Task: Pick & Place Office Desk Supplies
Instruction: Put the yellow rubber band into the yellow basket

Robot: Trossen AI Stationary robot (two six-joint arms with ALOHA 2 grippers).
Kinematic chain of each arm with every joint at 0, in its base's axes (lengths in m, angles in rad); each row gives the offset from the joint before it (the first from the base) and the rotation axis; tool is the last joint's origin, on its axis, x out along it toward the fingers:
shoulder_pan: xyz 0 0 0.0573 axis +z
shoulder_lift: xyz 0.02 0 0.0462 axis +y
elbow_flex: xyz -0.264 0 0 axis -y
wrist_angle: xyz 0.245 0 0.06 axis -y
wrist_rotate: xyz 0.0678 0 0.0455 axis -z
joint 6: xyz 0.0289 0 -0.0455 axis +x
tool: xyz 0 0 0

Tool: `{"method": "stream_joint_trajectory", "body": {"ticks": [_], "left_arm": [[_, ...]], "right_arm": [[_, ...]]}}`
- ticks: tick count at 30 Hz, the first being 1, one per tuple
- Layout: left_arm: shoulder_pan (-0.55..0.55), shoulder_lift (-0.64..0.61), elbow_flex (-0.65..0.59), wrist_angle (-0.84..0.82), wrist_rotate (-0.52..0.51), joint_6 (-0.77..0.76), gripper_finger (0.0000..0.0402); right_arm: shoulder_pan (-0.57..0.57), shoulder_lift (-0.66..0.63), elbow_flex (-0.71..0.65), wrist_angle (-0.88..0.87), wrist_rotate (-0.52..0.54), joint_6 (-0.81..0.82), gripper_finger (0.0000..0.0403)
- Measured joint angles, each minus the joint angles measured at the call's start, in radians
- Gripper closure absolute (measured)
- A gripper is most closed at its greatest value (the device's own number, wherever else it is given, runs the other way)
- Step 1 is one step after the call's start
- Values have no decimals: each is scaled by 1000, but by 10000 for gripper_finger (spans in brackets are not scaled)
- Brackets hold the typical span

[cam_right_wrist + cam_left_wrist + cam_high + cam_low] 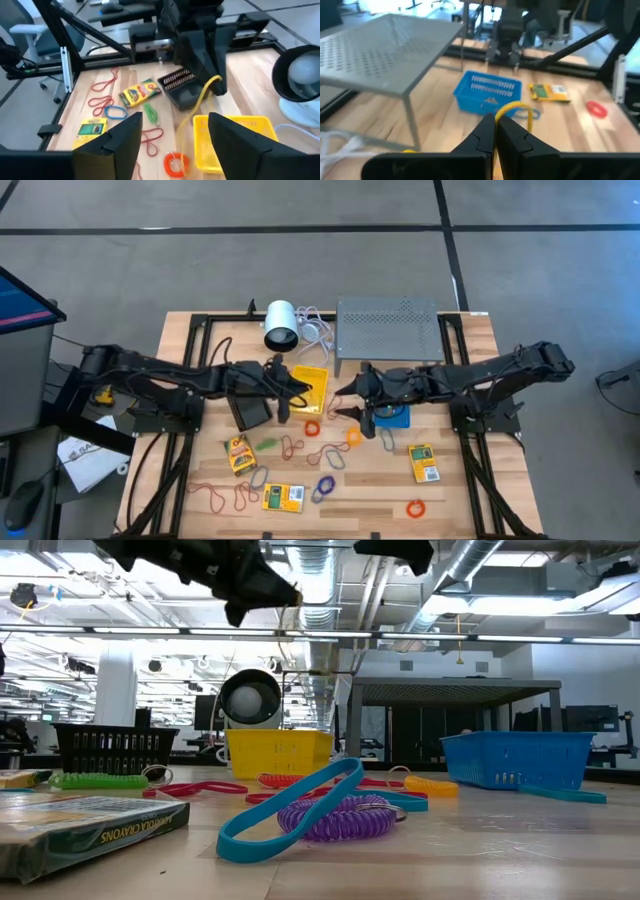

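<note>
Though its lower end hangs hidden, the left gripper (pixel 495 131) pinches a yellow band (pixel 200 100) — right gripper (pixel 175 131) gapes, empty.

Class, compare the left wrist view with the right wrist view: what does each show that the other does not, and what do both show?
Only the left wrist view shows the blue bin, the grey perforated stand and the right pincer beyond. Only the right wrist view shows the black bin, the crayon packet, the white cylinder and the yellow bin. Both show the yellow rubber band pinched in the left pincer.
</note>
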Motion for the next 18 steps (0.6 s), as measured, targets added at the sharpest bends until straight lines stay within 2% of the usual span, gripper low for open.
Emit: {"method": "stream_joint_trajectory", "body": {"ticks": [4, 11, 18], "left_arm": [[22, -1, -1, -55, -29, 2, 401], [71, 53, -1, -100, -29, 1, 401], [126, 125, -1, -104, -30, 0, 401]], "right_arm": [[12, -4, 0, -53, 0, 8, 205], [83, -4, 0, -182, 5, 117, 239], [185, -4, -1, -205, 88, 176, 267]]}}
